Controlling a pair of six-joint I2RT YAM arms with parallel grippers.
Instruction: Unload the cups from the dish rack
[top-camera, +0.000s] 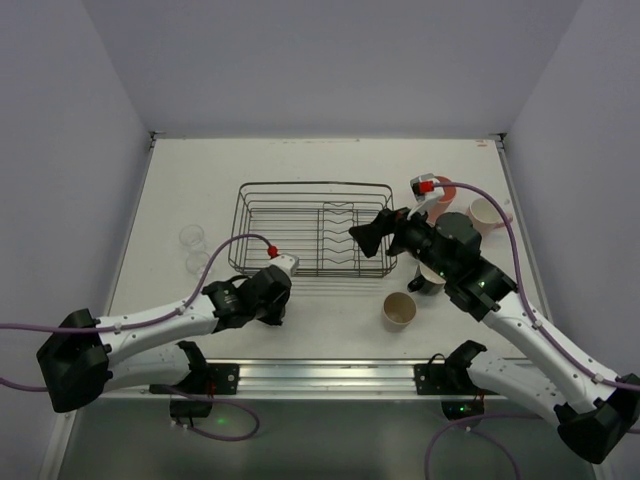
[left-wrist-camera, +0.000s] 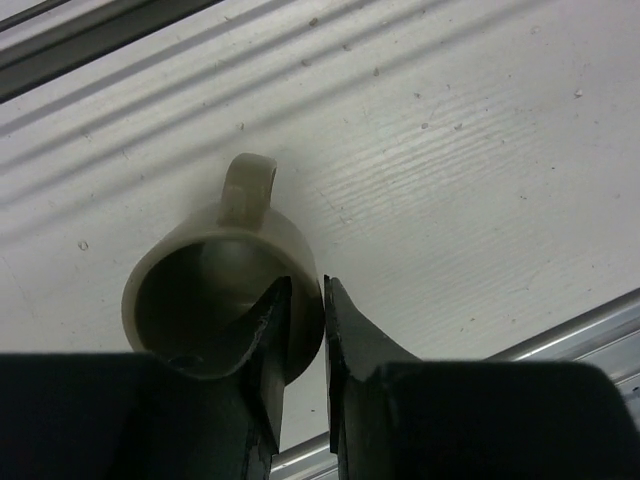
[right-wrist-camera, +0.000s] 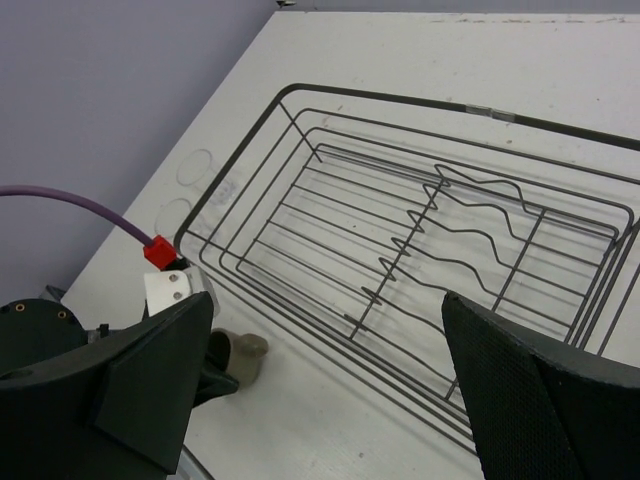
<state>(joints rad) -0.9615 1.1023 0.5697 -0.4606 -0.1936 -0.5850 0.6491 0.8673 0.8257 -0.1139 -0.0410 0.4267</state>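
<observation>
The dark wire dish rack (top-camera: 262, 218) stands mid-table and holds no cups; it also shows in the right wrist view (right-wrist-camera: 300, 215). My left gripper (left-wrist-camera: 305, 285) is shut on the wall of the small grey-olive handled cup (left-wrist-camera: 215, 260), one finger inside and one outside. It holds the cup low at the table in front of the rack (top-camera: 274, 303). The cup also shows in the right wrist view (right-wrist-camera: 240, 355). My right gripper (top-camera: 368, 236) hangs wide open and empty over the rack's right end (right-wrist-camera: 330, 345).
Right of the rack stand a coral-pink tumbler (top-camera: 443, 190), a pale pink mug (top-camera: 489, 213), a black mug (top-camera: 429, 281) and a tan cup (top-camera: 398, 310). Two clear glasses (top-camera: 192, 237) (top-camera: 198, 264) stand left of the rack. A metal rail (top-camera: 330, 375) runs along the near edge.
</observation>
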